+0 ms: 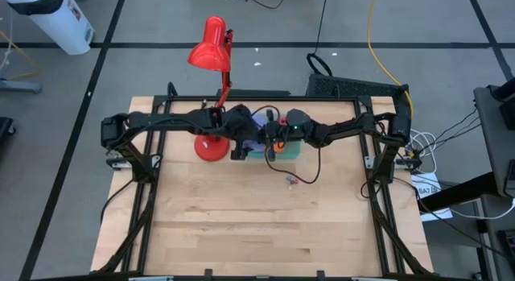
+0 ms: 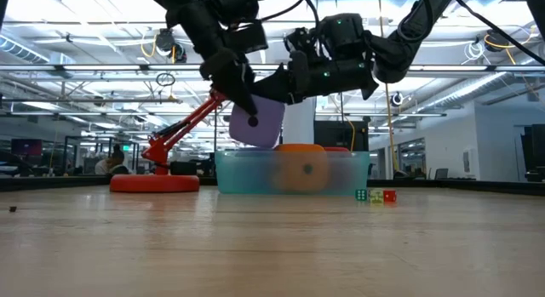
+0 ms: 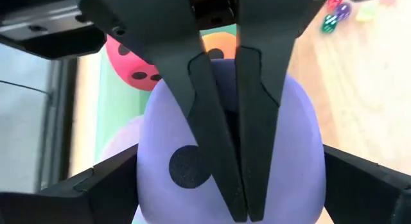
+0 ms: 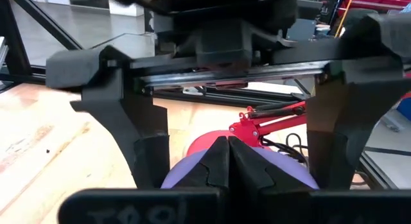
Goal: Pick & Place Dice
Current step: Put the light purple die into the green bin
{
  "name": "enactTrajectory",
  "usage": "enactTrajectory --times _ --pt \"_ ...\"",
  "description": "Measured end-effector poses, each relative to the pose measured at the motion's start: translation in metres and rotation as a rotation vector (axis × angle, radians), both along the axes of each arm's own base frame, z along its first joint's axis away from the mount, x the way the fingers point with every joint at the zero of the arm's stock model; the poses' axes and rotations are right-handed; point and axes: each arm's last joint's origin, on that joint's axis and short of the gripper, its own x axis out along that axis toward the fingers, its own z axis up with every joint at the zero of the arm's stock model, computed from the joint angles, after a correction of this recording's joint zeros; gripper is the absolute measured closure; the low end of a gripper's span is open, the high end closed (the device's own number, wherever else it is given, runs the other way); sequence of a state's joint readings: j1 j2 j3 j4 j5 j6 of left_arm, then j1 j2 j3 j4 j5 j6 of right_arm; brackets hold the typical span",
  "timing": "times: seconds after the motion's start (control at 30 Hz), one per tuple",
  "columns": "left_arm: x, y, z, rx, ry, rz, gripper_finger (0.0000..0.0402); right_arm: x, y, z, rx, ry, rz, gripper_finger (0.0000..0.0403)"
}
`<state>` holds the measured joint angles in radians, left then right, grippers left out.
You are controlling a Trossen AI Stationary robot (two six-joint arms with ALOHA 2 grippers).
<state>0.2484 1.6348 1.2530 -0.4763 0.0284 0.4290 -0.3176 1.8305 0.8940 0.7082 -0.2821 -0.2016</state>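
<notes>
One lavender-blue die (image 2: pixel 257 122) with a dark pip hangs above the clear tub (image 2: pixel 358 174) beside the red lamp's base (image 2: pixel 155 183). My left gripper (image 2: pixel 245 103) comes in from the left, its fingers spread wide on either side of the die. My right gripper (image 2: pixel 285 86) reaches in from the right, shut, with its tips at the die's upper face. The orange die (image 2: pixel 300 165) and the red die (image 3: pixel 131 60) lie in the tub. A paler lavender shape (image 3: pixel 119 144) beside them may be the second lavender-blue die. My left gripper is open around the lavender die without gripping it, one finger (image 3: pixel 106 185) by one side face and the other finger (image 3: pixel 359 179) by the opposite side, slanting down from the table's left. The die is lifted clear above the tub. My right gripper rests its shut fingertips (image 4: pixel 228 150) on the die's rounded upper face (image 4: pixel 186 176), slanting in from the right. Whether they pinch its soft skin I cannot tell.
The red desk lamp (image 1: pixel 211 51) stands left of the tub, with its arm leaning over the far edge. Several tiny coloured dice (image 2: pixel 375 196) lie on the wood near the tub's right side. The near half of the table (image 1: pixel 257 225) is bare wood.
</notes>
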Motion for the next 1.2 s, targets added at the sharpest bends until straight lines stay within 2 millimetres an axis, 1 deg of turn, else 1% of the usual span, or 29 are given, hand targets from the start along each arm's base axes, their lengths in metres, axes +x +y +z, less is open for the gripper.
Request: enactTrajectory --times 0.2,0.43,0.9,1.2 --pt "-0.002 0.009 0.000 -0.068 -0.021 0.033 0.0002 0.000 0.000 -0.002 0.002 0.016 0.001 0.0403" --pt "0.002 0.010 -0.002 -0.115 -0.042 0.082 0.0002 0.000 0.001 -0.001 0.004 0.013 0.007 0.0403" --pt "0.004 0.011 -0.003 -0.100 -0.060 0.073 0.0002 -0.001 0.000 -0.002 0.009 0.022 0.005 0.0403" --pt "0.002 0.018 -0.002 -0.092 -0.068 0.088 0.0002 -0.002 -0.003 -0.004 0.022 0.040 -0.006 0.0403"
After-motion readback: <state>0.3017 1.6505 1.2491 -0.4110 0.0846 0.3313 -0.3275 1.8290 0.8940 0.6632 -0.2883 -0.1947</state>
